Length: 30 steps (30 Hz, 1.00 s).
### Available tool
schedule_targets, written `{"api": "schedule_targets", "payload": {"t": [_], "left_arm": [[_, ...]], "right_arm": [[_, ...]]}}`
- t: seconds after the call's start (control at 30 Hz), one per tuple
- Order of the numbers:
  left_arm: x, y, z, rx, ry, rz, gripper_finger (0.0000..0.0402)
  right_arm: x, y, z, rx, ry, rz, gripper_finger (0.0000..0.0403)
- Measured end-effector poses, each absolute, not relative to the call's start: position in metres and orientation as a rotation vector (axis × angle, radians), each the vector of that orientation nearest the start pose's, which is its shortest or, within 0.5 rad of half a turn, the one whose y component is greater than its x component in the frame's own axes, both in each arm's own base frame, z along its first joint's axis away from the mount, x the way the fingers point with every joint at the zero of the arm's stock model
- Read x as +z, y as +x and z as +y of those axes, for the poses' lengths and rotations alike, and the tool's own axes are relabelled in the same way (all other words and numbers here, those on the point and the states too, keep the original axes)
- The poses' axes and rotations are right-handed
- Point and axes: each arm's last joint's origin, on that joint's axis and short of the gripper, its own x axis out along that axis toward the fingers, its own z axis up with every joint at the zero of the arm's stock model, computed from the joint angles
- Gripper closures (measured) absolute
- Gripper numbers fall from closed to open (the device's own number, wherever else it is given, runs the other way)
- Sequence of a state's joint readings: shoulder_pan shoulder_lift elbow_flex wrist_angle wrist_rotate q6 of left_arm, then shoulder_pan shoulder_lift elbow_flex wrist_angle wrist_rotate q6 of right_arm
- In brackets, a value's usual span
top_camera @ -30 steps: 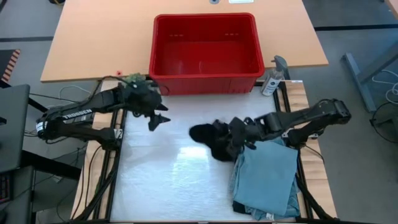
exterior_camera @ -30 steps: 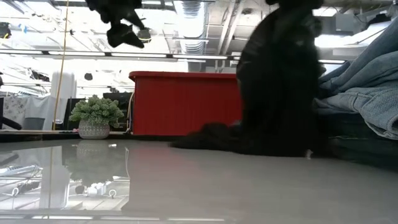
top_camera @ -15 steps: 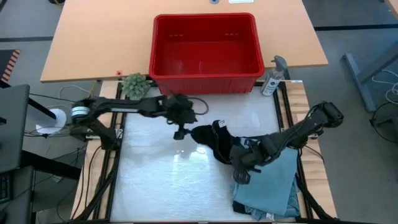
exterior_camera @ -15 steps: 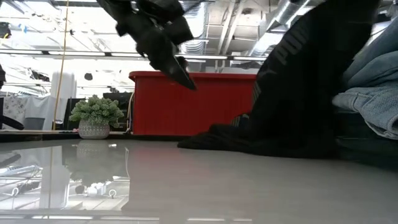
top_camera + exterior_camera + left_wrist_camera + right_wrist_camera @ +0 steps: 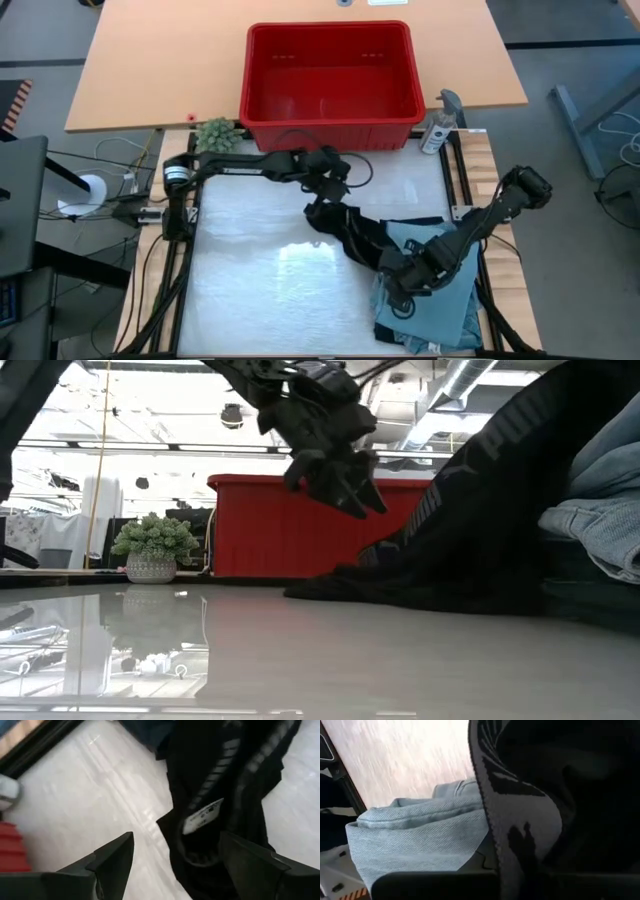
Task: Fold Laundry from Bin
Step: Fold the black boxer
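Right pincer (image 5: 400, 283): nearest, clamped on the black garment (image 5: 350, 232), at the edge of the light blue denim pile (image 5: 430, 300) on the tabletop (image 5: 260, 290). Black garment: stretched from that grip toward the tabletop centre, far end lying on the surface. Left pincer (image 5: 322, 198): fingers spread wide, empty, just above the garment's far end. Red bin (image 5: 330, 75): farthest, beyond the mat. Small potted plant (image 5: 216, 135): beside the bin's left corner.

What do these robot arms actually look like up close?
Both arms are slim and black, built of jointed tube-like links. The left arm carries a pale band near its base and a thin black cable looping alongside. The left gripper ends in two flat, dark, wedge-shaped fingers. The right arm looks alike.
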<state>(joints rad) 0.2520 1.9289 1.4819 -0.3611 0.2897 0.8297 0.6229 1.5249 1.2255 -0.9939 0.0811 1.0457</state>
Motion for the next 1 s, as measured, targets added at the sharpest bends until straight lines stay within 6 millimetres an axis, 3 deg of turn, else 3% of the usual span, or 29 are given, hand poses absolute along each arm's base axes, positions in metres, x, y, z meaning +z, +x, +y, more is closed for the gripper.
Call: {"api": "schedule_targets", "payload": {"t": [0.13, 0.3, 0.43, 0.6, 0.8, 1.0], "left_arm": [[0.23, 0.425, 0.096, -0.419, 0.55, 0.712, 0.0121], [0.235, 0.42, 0.09, -0.492, 0.523, 0.788, 0.0121], [0.243, 0.413, 0.086, -0.524, 0.402, 0.813, 0.0121], [0.24, 0.409, 0.062, -0.571, 0.336, 0.91, 0.0121], [0.228, 0.411, 0.017, -0.621, 0.534, 0.946, 0.0121], [0.225, 0.418, 0.005, -0.46, 0.646, 0.936, 0.0122]], "right_arm": [[0.259, 0.228, 0.172, -0.224, 0.461, 1.304, 0.0387], [0.258, 0.224, 0.172, -0.236, 0.444, 1.328, 0.0387], [0.258, 0.225, 0.171, -0.241, 0.441, 1.332, 0.0387], [0.258, 0.226, 0.168, -0.248, 0.441, 1.332, 0.0387], [0.258, 0.228, 0.166, -0.237, 0.427, 1.331, 0.0387], [0.258, 0.227, 0.167, -0.231, 0.422, 1.332, 0.0387]]}}
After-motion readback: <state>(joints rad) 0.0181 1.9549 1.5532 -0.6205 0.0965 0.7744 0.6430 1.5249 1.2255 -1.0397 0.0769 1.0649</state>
